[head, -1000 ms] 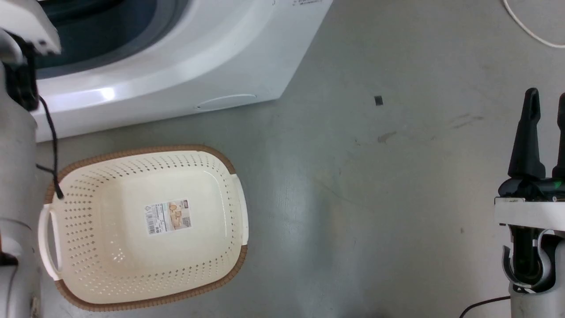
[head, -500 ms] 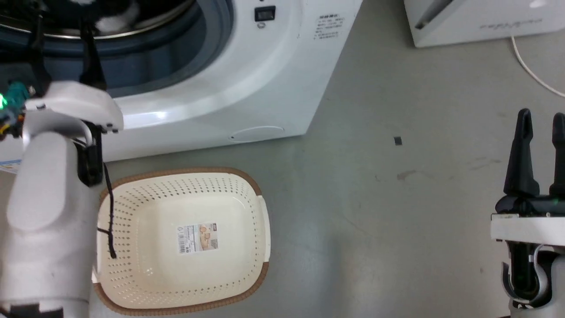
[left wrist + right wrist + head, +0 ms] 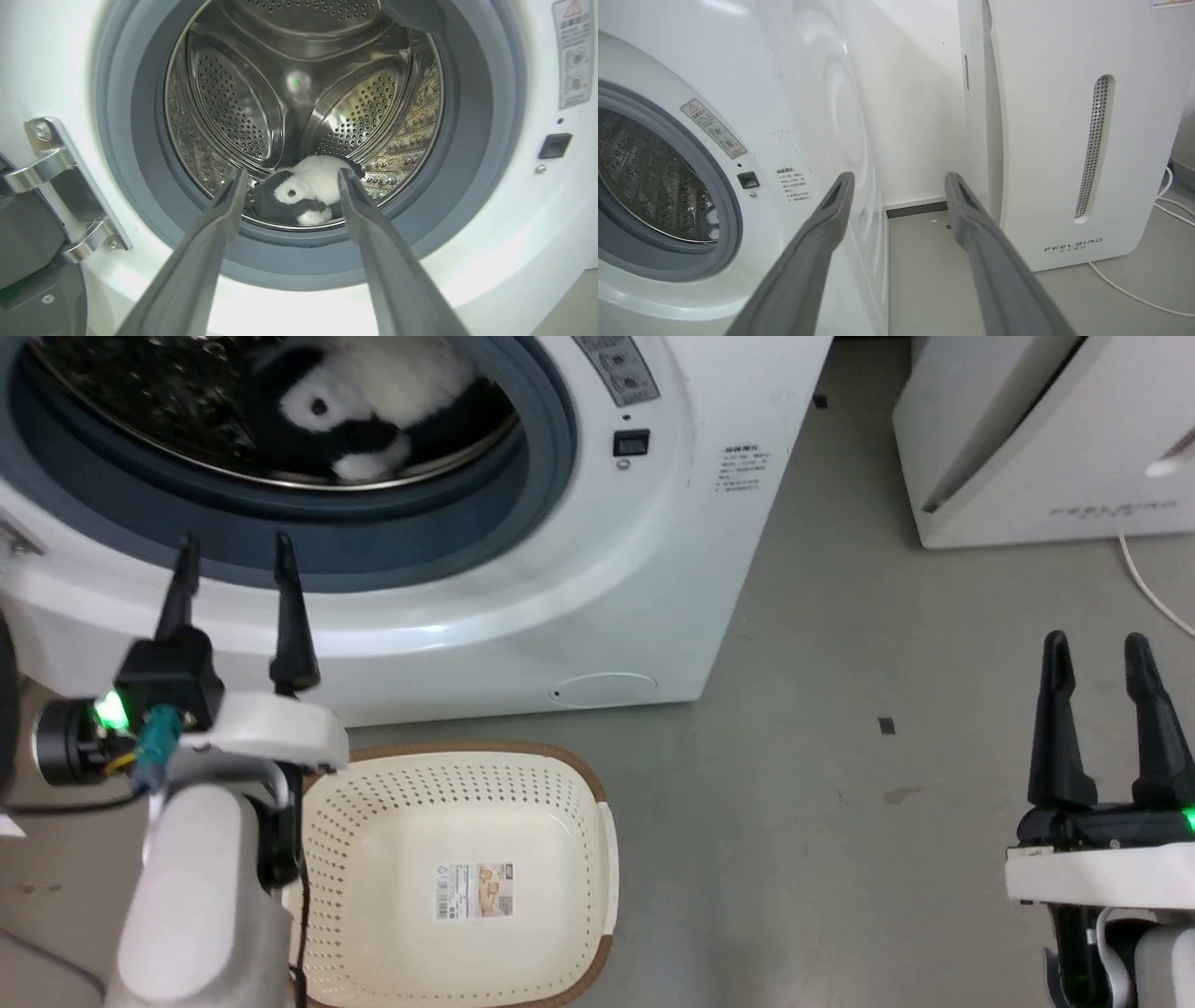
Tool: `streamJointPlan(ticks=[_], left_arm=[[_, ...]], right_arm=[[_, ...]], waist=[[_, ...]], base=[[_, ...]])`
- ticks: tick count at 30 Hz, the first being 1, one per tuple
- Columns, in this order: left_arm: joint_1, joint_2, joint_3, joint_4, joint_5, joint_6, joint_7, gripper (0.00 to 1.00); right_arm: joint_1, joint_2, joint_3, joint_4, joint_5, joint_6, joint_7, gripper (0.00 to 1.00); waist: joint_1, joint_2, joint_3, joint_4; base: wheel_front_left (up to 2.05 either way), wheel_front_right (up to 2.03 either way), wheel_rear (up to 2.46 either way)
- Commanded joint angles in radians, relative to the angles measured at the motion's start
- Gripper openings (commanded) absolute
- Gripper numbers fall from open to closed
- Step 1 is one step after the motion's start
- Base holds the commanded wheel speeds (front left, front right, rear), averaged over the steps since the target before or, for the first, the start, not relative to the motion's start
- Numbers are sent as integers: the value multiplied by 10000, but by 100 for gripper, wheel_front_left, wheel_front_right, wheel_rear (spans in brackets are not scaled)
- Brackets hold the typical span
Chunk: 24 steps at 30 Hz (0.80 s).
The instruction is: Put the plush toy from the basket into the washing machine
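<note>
One change stands out over the last second: my head camera has swung up. It now takes in the round opening of the washing machine [image 3: 597,569], where before it showed little more than the lower front and the basket. That is the camera moving, not the things.

With it, the left gripper [image 3: 234,543] has come fully into sight in front of the opening, fingers apart and holding nothing. A second ago I had only its pale forearm and part of its white housing at the left edge. The right gripper [image 3: 1094,644] sits at the near right over the floor [image 3: 840,859], jaws also apart and empty, as it was.

For the task, I read this as done. The plush toy [image 3: 359,415] lies inside the steel drum [image 3: 299,70], at the bottom close to the front lip. It is clear of the left fingers, which are outside the grey seal. The basket [image 3: 467,748] stands on the floor just in front of the machine, holding nothing but the paper label [image 3: 474,890] on its bottom. I judge that the left arm need only draw back.
</note>
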Motion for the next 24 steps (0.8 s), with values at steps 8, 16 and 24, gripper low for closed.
streamJointPlan(ticks=[8, 16, 24], left_arm=[[1470, -394, 183, -850, 214, -196, -55, 100], [2884, -798, 234, -1501, 247, -510, -55, 100], [3804, -1078, 171, -1750, 336, -813, -55, 100]], right_arm=[[551, -10, 274, -427, -809, -7, -47, 100], [1099, -10, 109, -436, -1038, -7, -48, 100], [1672, -10, 129, -213, -1272, -7, -48, 100]], waist=[[1, 0, -939, 491], [1, 0, -1712, 768], [1, 0, -2306, 1104]], base=[[0, 0, 0], [0, 0, 0], [0, 0, 0]])
